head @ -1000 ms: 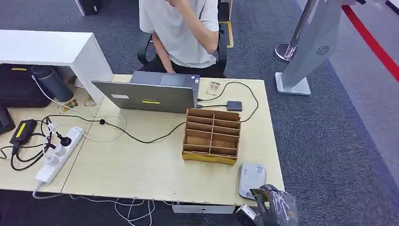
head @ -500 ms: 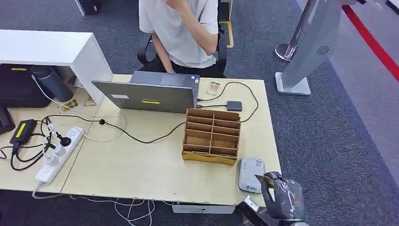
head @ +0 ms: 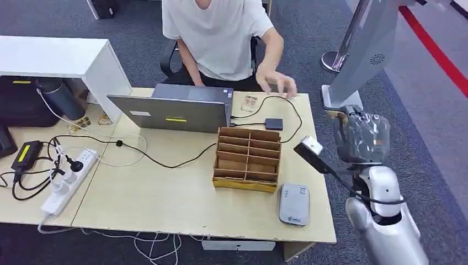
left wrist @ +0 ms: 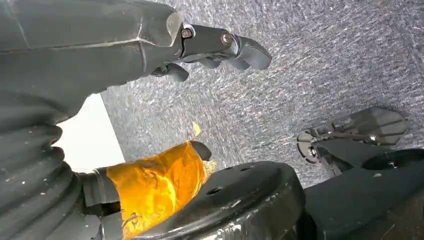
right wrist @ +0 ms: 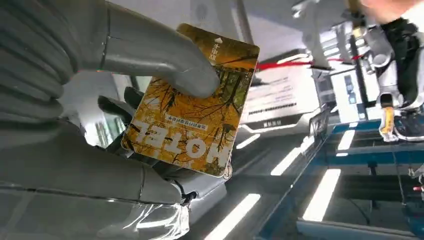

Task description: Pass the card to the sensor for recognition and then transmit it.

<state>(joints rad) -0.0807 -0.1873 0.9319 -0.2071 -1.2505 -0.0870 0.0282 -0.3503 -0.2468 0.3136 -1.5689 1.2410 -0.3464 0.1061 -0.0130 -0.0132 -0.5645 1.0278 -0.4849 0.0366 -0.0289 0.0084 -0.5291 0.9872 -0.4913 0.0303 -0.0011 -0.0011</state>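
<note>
My right hand is raised beside the table's right edge, level with the wooden organiser. It pinches a yellow-orange card printed with autumn trees between the thumb and the fingers behind it. The card's edge peeks above the hand in the head view. The grey card sensor lies flat at the table's front right, nearer to me than the hand and apart from it. A person sits behind the table with a hand stretched over its far right corner. My left hand hangs over carpet, fingers apart, holding nothing.
A wooden compartment organiser stands just behind the sensor. A laptop, a small black box and cables occupy the table's back. A power strip lies at the left. A white stand rises from the floor at the right.
My right hand rose with the card from the table's front right corner to beside its right edge. The person leaned forward and stretched a hand out over the far right corner.
</note>
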